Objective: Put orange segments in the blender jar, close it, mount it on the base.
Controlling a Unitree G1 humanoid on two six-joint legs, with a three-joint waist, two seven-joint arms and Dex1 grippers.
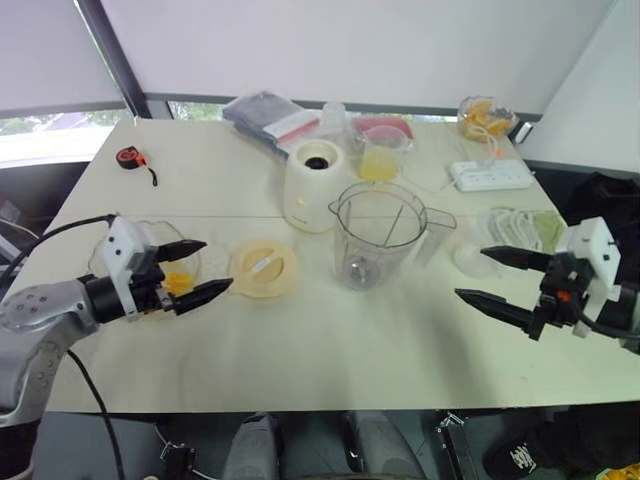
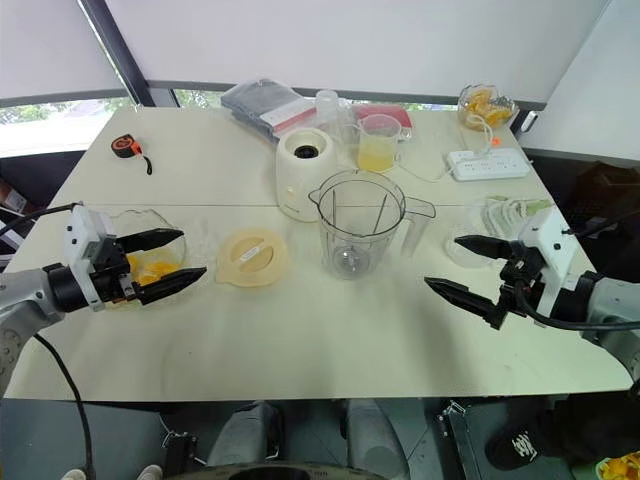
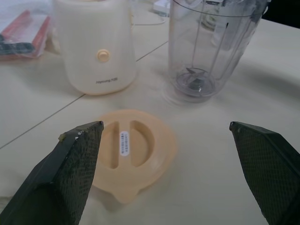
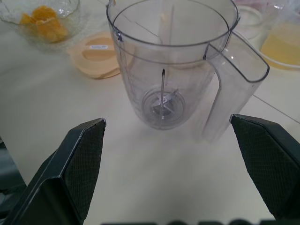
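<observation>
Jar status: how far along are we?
Nothing is done yet. The jar stands empty on the table, lid lying beside it, base bare. The segments are in the glass bowl. Left gripper hangs open by them; right gripper open, empty. Filling, closing and mounting remain.

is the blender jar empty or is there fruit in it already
Empty. Through the clear wall of the blender jar only the bottom blade shows; no orange segments inside.
</observation>
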